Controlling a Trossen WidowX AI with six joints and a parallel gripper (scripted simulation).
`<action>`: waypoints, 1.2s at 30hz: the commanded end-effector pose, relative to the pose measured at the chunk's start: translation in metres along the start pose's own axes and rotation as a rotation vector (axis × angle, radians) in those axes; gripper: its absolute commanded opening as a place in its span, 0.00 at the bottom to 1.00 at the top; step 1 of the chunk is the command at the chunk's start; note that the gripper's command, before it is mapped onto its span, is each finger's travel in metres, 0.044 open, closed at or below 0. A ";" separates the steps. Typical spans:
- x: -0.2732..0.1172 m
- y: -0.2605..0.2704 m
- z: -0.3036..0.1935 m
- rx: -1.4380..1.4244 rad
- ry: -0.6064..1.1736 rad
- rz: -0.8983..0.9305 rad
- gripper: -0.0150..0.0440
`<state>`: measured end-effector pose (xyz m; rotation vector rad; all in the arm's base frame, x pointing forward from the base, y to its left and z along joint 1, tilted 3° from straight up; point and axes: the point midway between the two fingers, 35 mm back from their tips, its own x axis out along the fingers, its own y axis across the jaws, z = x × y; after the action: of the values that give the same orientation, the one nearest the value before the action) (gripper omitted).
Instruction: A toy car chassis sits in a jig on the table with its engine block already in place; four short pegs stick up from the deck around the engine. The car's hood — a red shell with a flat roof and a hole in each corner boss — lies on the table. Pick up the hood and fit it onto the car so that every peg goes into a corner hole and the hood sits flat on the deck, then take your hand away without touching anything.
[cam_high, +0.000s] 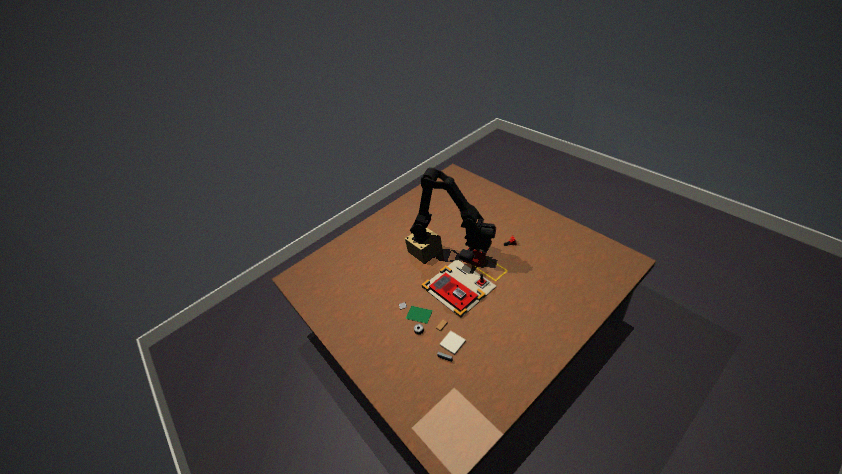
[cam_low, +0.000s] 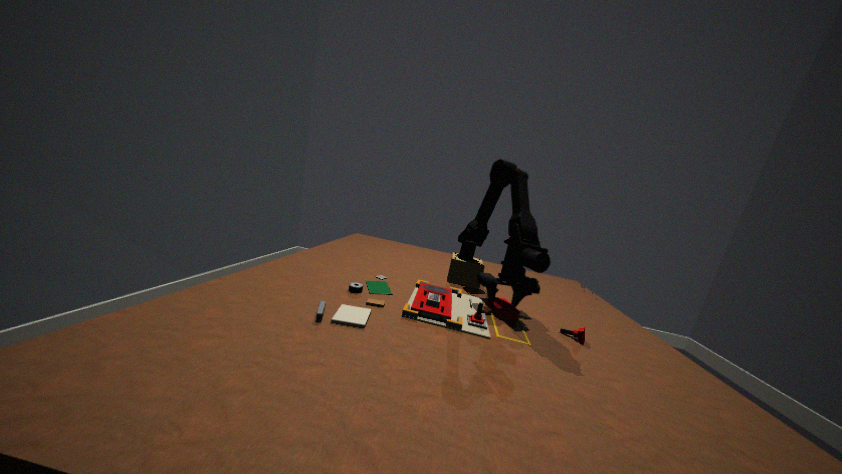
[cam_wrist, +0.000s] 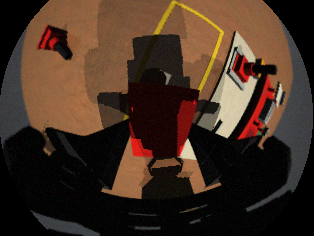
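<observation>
The red hood is between the two fingers of my gripper, which is shut on it. It is low over the table beside the jig; I cannot tell whether it touches the table. Its corner holes are hidden or too dark to see. The red car chassis lies in the cream jig with orange corner pieces. The grey engine block stands on the deck, with small dark pegs around it.
A small red part with a black stem stands on the jig's near end. A similar red and black part lies apart. A yellow outline is beside the jig. A green sheet lies beyond the chassis.
</observation>
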<state>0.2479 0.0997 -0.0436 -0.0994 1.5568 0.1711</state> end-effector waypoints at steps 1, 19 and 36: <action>-0.003 0.000 0.000 0.000 0.000 0.000 0.45; -0.051 0.000 0.001 0.000 0.000 0.000 0.25; -0.097 0.000 0.001 0.000 0.000 0.000 0.25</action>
<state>0.2489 0.0957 0.0458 -0.0956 1.5577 0.1666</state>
